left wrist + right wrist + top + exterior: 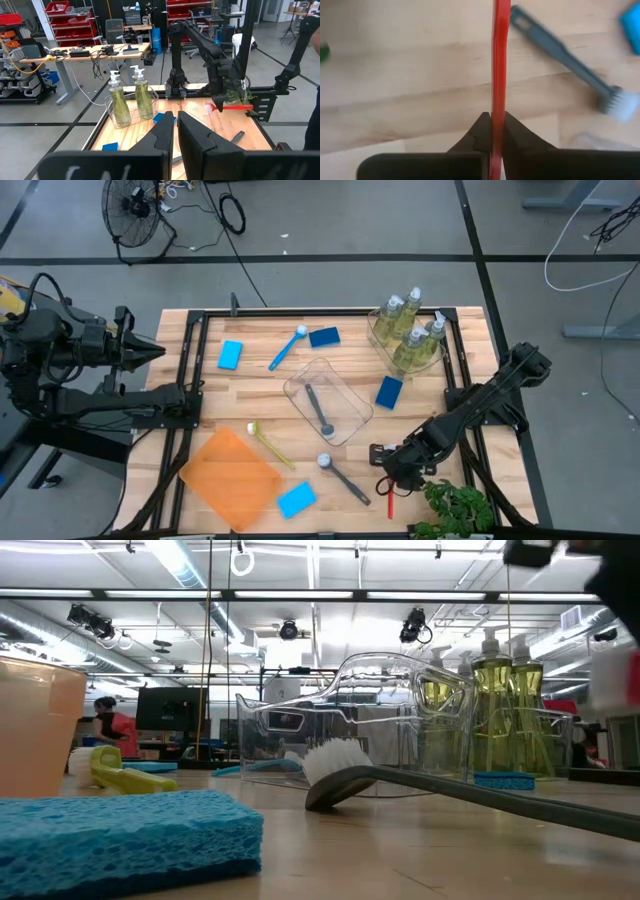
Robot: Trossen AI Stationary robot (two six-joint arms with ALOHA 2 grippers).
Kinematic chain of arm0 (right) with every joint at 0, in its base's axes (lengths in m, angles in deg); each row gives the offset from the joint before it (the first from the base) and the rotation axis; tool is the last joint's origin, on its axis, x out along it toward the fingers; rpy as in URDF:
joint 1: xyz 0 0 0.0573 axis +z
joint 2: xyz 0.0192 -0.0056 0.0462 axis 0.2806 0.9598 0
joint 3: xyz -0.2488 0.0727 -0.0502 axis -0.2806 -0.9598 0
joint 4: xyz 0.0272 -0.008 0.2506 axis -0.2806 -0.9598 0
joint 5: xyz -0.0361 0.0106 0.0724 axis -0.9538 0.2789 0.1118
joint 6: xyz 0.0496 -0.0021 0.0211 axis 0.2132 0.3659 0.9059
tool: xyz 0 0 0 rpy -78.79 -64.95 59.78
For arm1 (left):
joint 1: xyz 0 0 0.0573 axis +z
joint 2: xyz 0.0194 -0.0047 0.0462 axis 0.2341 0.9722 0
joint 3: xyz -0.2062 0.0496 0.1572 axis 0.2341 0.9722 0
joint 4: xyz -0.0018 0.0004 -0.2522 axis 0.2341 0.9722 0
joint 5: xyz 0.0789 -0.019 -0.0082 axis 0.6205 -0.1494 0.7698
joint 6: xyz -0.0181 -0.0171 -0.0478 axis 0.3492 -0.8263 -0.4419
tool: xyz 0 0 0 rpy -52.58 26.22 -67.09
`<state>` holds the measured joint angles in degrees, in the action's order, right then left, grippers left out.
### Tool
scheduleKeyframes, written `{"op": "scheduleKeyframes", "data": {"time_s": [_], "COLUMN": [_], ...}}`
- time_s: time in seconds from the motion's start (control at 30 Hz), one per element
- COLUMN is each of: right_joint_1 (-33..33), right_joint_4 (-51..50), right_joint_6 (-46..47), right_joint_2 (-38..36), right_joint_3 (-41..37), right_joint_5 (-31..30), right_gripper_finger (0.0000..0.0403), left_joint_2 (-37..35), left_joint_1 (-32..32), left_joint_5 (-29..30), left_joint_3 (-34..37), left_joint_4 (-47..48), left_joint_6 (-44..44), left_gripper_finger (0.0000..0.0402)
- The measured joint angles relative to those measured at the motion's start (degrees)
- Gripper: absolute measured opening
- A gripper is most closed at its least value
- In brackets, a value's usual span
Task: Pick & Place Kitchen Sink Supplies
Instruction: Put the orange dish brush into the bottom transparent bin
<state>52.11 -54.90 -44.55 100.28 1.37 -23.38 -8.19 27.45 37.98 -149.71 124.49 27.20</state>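
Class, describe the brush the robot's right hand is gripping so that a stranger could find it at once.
Start at the wooden table and go to the corner with the leafy green plant. There the right hand is shut on a thin red brush. The grey brush beside it lies loose on the wood.

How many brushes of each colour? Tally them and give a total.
Blue brush: 1
Grey brushes: 2
Yellow-green brush: 1
Red brush: 1
Total: 5
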Motion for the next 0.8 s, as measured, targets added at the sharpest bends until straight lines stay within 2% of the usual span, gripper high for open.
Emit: {"op": "scheduleKeyframes", "data": {"time_s": [0.17,0.4,0.6,0.8], "right_joint_1": [-0.7,-4.0,-9.3,-17.0], "right_joint_4": [-2.5,-5.8,-5.3,-4.9], "right_joint_6": [7.1,18.9,29.4,40.1], "right_joint_2": [-2.7,-3.1,-3.2,-3.2], "right_joint_3": [4.8,15.6,22.0,23.7], "right_joint_5": [0.0,-3.6,-7.7,-9.5], "right_gripper_finger": [0.0018,0.0018,0.0018,0.0018], "left_joint_2": [0.0,0.0,0.0,0.0], "left_joint_1": [0.0,0.0,0.0,0.0], "left_joint_5": [0.0,0.0,0.0,0.0], "left_joint_3": [0.0,0.0,0.0,0.0], "left_joint_4": [0.0,0.0,0.0,0.0], "left_joint_6": [0.0,0.0,0.0,0.0], "left_gripper_finger": [0.0028,0.0028,0.0028,0.0028]}}
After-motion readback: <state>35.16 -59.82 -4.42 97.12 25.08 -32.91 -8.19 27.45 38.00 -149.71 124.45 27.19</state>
